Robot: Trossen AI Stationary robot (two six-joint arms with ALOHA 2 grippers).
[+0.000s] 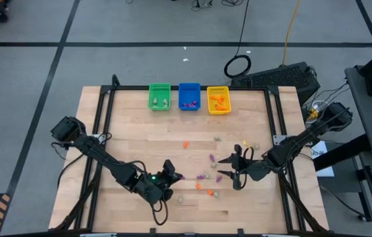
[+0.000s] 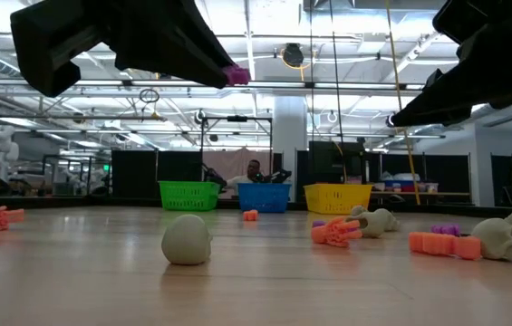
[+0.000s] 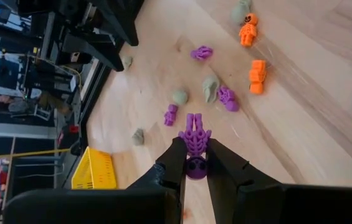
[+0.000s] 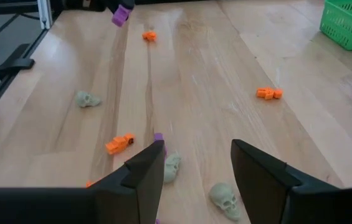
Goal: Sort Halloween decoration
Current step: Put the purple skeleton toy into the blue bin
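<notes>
The Halloween decoration is many tiny orange, purple and pale trinkets scattered on the wooden table (image 1: 133,125), among them a pale skull (image 2: 187,240) and an orange figure (image 4: 119,144). My left gripper (image 1: 176,176) hangs above the table's near middle, shut on a purple skeleton trinket (image 3: 195,140). That trinket also shows in the low view (image 2: 235,74) and the right wrist view (image 4: 121,15). My right gripper (image 4: 197,168) stands open to the right of it (image 1: 226,167), above a few trinkets, with nothing between its fingers. My left gripper pinches the purple skeleton's head end (image 3: 195,165) between its two fingers (image 3: 174,160). The ribbed body (image 3: 195,132) sticks out past the fingertips. The fingers slant downward, and the trinket is lifted clear of the table.
Three small bins stand in a row at the table's far edge: green (image 1: 159,97), blue (image 1: 189,97), yellow (image 1: 218,100), each with a few trinkets inside. Loose trinkets lie mostly between the two grippers and toward the table's middle. A black frame (image 1: 103,105) borders the table.
</notes>
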